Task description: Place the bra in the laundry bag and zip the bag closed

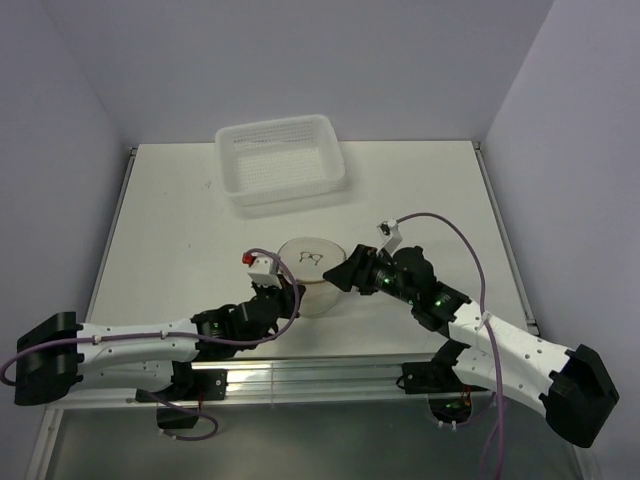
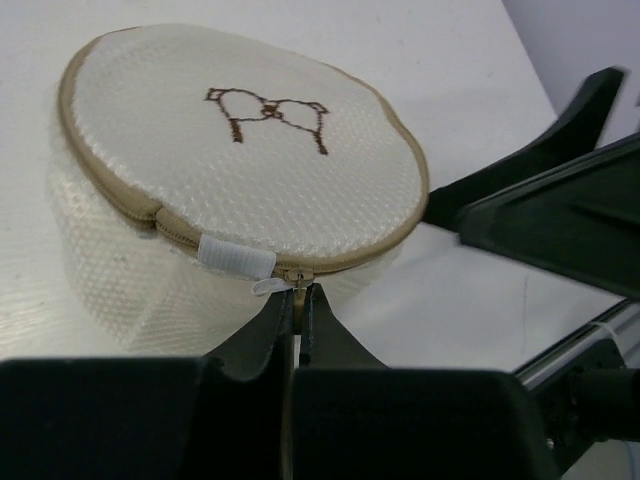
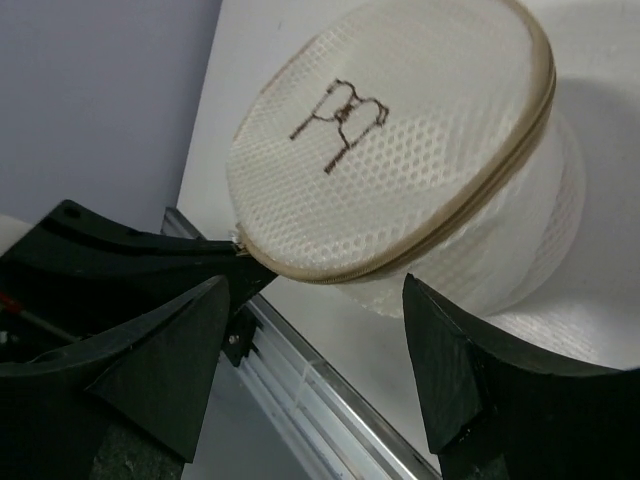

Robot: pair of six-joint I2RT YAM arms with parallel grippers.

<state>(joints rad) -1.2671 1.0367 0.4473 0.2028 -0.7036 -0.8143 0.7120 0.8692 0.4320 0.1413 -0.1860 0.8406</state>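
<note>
Overhead, the laundry bag (image 1: pixel 312 268) is sitting mid-tabletop (image 1: pixel 430 190) between both arms. The bra is showing nowhere and is presumably inside. The left wrist view is revealing more: jaws of the left gripper (image 2: pixel 298 292) are pinching the zipper pull (image 2: pixel 290 275). The right wrist view is showing the right gripper (image 3: pixel 312 295) spread, holding nothing. Zipping is looking nearly done; next, finishing and releasing.

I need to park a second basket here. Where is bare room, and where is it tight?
Bare table left of the basket and laundry bag, and the far right corner beyond the right gripper. Crowded: the near middle, where the left gripper also meets the bag.
</note>
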